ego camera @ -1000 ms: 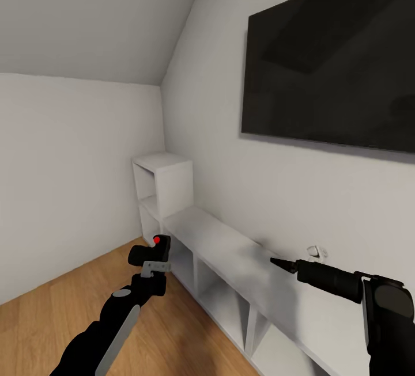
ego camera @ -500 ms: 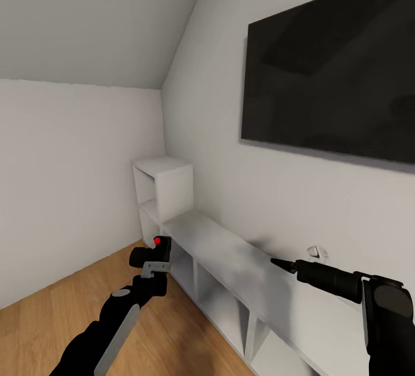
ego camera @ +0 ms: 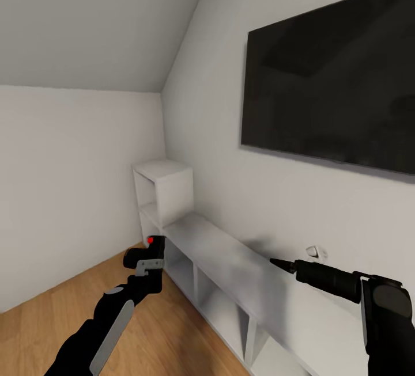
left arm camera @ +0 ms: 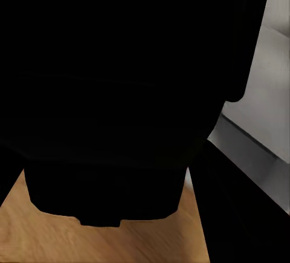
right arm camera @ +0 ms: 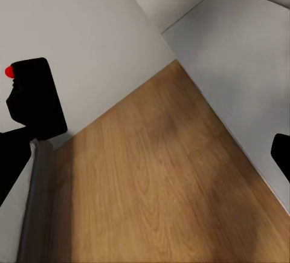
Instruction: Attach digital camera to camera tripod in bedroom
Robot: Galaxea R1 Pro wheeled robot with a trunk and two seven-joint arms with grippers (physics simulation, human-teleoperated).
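The digital camera (ego camera: 140, 255), small and black with a red dot on top, is held in my left gripper (ego camera: 147, 263), which is shut on it above the wood floor beside the white cube shelving (ego camera: 219, 266). Seen from the left wrist, the digital camera (left arm camera: 121, 94) is a large black mass right in front of the lens. It also appears in the right wrist view, where the camera (right arm camera: 35, 97) shows with its red dot. My right gripper (ego camera: 276, 262) hangs open and empty over the shelving top; one of its fingers (right arm camera: 283, 154) is visible. The camera tripod is out of view.
A large dark screen (ego camera: 334, 71) hangs on the white wall (ego camera: 219, 134) above the low shelving. A taller white cube unit (ego camera: 164, 192) stands in the corner. A small white fitting (ego camera: 314, 251) sits on the wall. Light wood floor (ego camera: 52, 318) spreads to the left.
My left gripper has shifted slightly left with the camera still in it. The view has crept a little, and the right arm holds its place.
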